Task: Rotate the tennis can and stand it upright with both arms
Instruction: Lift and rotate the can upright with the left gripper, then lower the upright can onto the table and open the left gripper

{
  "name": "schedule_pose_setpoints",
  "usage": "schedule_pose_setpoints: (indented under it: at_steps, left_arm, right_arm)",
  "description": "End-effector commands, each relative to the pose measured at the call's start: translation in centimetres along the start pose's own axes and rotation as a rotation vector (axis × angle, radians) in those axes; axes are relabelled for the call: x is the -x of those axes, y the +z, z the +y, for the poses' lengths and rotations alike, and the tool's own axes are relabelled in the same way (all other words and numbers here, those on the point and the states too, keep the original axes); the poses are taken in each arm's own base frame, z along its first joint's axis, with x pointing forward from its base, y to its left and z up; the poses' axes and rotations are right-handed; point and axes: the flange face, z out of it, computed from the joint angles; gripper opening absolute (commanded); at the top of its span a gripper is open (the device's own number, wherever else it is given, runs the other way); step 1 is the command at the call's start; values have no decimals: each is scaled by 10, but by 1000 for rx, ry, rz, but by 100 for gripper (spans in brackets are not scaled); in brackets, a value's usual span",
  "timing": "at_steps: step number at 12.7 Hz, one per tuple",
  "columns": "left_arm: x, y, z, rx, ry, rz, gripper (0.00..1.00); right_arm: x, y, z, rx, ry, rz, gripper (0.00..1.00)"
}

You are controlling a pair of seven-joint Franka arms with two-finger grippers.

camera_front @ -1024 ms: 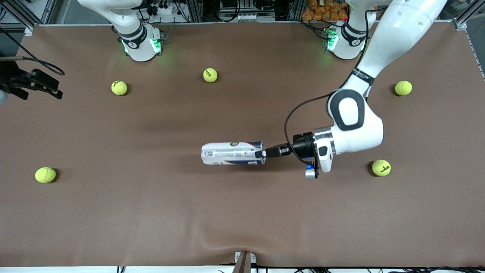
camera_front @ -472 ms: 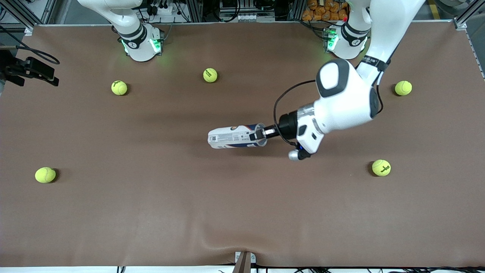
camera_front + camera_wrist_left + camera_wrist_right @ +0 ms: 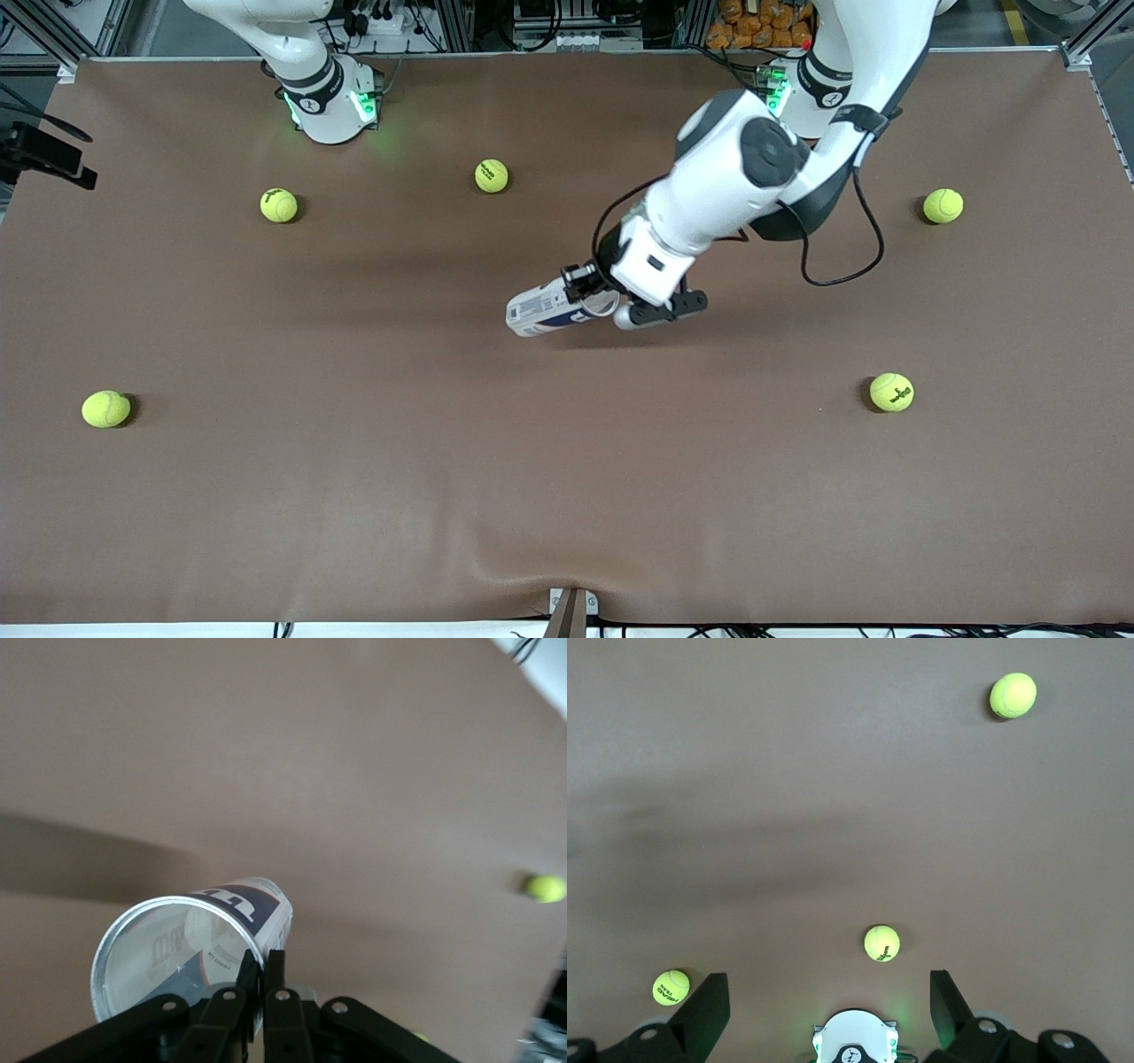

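The tennis can (image 3: 542, 310), white and navy with a silver rim, hangs tilted over the middle of the table, its open end uppermost. My left gripper (image 3: 580, 282) is shut on the rim. In the left wrist view the left gripper (image 3: 263, 967) pinches the wall of the tennis can (image 3: 182, 943), one finger inside the mouth and one outside. My right gripper (image 3: 51, 161) waits high over the table edge at the right arm's end. The right wrist view shows the right gripper (image 3: 828, 979) open and holding nothing, over the table edge.
Several yellow-green tennis balls lie scattered on the brown table (image 3: 567, 496): one ball (image 3: 492, 175) near the bases, one (image 3: 279, 205) beside it, one (image 3: 106, 408) toward the right arm's end, and two (image 3: 943, 206) (image 3: 891, 392) toward the left arm's end.
The left arm has turned the can and carried it away from the front camera, so the can has gone from lying flat to tilted. The right gripper has drifted farther off the table edge.
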Motion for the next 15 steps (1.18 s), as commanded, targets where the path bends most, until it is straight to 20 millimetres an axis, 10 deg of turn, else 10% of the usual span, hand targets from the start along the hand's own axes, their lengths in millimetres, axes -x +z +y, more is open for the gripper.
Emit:
schedule_pose_setpoints:
  at_steps: [1, 11, 13, 14, 15]
  left_arm:
    - [23, 5, 10, -140, 80, 51, 0]
    - [67, 96, 3, -487, 264, 180, 9]
    - [66, 95, 6, -481, 263, 182, 49]
    - [66, 91, 7, -479, 267, 186, 99]
    - [67, 84, 10, -470, 263, 195, 100]
  right_arm:
    - [1, -6, -2, -14, 1, 9, 100]
    - [-3, -6, -11, -10, -13, 27, 100]
    - [-3, -5, -10, -9, -13, 26, 100]
    - [-3, -5, -11, -10, -13, 26, 100]
    - [-4, -5, -11, -10, -13, 27, 100]
